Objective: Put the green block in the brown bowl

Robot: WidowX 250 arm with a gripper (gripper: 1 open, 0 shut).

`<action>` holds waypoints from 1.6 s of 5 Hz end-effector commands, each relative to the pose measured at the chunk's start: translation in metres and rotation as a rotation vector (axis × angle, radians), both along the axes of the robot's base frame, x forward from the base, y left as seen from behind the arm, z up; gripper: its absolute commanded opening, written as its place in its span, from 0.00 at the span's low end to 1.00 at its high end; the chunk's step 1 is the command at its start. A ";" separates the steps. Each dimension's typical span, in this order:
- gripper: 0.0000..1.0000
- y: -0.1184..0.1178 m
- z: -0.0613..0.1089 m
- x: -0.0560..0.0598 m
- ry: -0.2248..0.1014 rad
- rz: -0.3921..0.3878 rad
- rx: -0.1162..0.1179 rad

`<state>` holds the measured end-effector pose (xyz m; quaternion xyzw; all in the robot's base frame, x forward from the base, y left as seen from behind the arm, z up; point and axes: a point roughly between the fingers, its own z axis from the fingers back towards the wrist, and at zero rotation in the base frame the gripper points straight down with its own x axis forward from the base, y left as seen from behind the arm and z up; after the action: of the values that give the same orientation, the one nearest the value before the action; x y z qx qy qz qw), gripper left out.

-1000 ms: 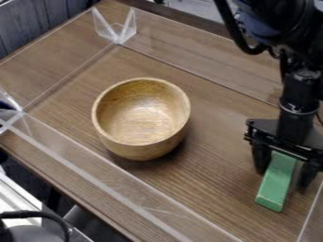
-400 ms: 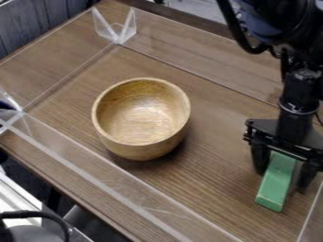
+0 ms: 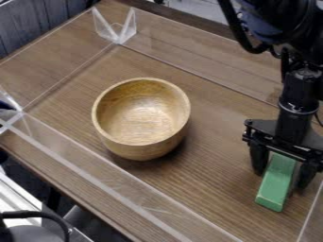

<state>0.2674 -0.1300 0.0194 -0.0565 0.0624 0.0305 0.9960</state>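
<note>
Wood table (image 3: 177, 57), clear walls (image 3: 120, 30) around.

the brown bowl (image 3: 142, 116) sits upright near the middle of the wood-grain surface (image 3: 190, 57), inside low clear walls (image 3: 76, 156). well to its right, the black end effector (image 3: 284, 168) points down, jaws spread either side of the green block (image 3: 277, 182) lying flat on the surface.

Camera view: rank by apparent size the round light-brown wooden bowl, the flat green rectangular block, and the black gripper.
1. Round light-brown wooden bowl, clearly the largest.
2. Black gripper.
3. Flat green rectangular block. The open gripper straddles the block and hides its upper end.
</note>
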 end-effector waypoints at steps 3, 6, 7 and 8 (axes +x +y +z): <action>1.00 0.003 0.002 -0.002 0.026 0.021 0.001; 0.00 0.010 0.017 -0.004 0.022 0.016 -0.015; 0.00 0.019 0.052 -0.004 -0.038 0.010 -0.028; 0.00 0.038 0.092 0.000 -0.091 0.028 -0.034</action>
<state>0.2600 -0.0895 0.0957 -0.0684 0.0461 0.0466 0.9955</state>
